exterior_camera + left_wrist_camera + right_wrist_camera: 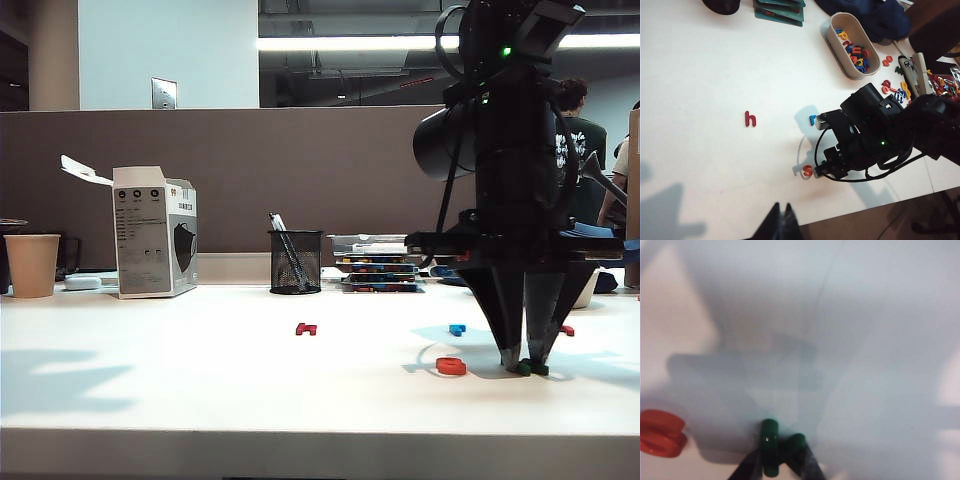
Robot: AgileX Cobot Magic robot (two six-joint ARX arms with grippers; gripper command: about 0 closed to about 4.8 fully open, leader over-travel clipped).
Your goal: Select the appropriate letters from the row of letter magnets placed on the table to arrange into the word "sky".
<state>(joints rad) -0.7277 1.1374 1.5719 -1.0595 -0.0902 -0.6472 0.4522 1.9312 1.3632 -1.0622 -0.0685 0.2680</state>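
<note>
Exterior view: seeing the right gripper (525, 362) pointing straight down, tips resting on the table (200, 400). Spotting the green k (523, 368) right at those tips. Finding the orange-red s (451, 366) lying flat just beside the gripper, toward the middle of the table. Noting the light-blue letter (457, 329) a little behind the s, a red letter (567, 330) behind the gripper on its other side, and the dark-red h (306, 329) well apart past the s. Picking out a cup (32, 265), a box (155, 245) and a pen pot (296, 262) far behind, along the back edge.

Left wrist view: catching only the tips of the left gripper (781, 224) at the frame edge, hanging above bare table; not being able to tell whether clenched or released. Seeing nothing between those tips. Finding the s (808, 171) ahead of this gripper, just beside the tips of the right gripper. Noting the h (750, 119) farther out, the light-blue letter (812, 120) beyond the s, and a tub (832, 42) of letters farthest off.

Right wrist view: looking down on the right gripper (780, 467) straddling the green k (771, 440), 2 fingers (809, 465) sitting close against its sides. Seeing them letting go. Seeing the k lying flat on the table, with the s (660, 432) near, off to 1 side.
</note>
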